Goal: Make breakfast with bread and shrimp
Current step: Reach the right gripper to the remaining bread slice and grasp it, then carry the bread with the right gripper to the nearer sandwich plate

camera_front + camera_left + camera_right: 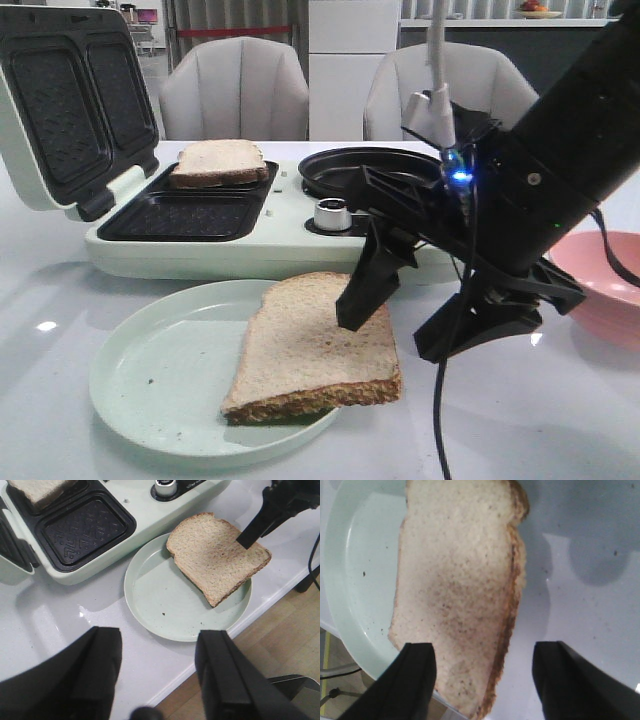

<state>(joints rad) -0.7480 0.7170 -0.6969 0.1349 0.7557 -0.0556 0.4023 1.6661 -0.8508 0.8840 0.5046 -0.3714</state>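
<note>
While my right pincer (428, 315) stands wide apart, one finger (362, 290) comes down onto the bread slice (318, 350) and the other hangs over the white tabletop (520, 420) beside it, clamping nothing. That slice lies on the pale green plate (150, 370), overhanging its rim. A second slice (218, 161) sits in the sandwich maker (200, 245). My left pincer (160, 675) is also apart, empty, above the tabletop edge.

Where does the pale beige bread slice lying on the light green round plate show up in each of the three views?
Front view: pale beige bread slice low centre, overhanging the plate's right rim.
Left wrist view: upper right of centre, under a black finger of the right gripper.
Right wrist view: fills the centre.
Shared landmark: the light green round plate.
</note>
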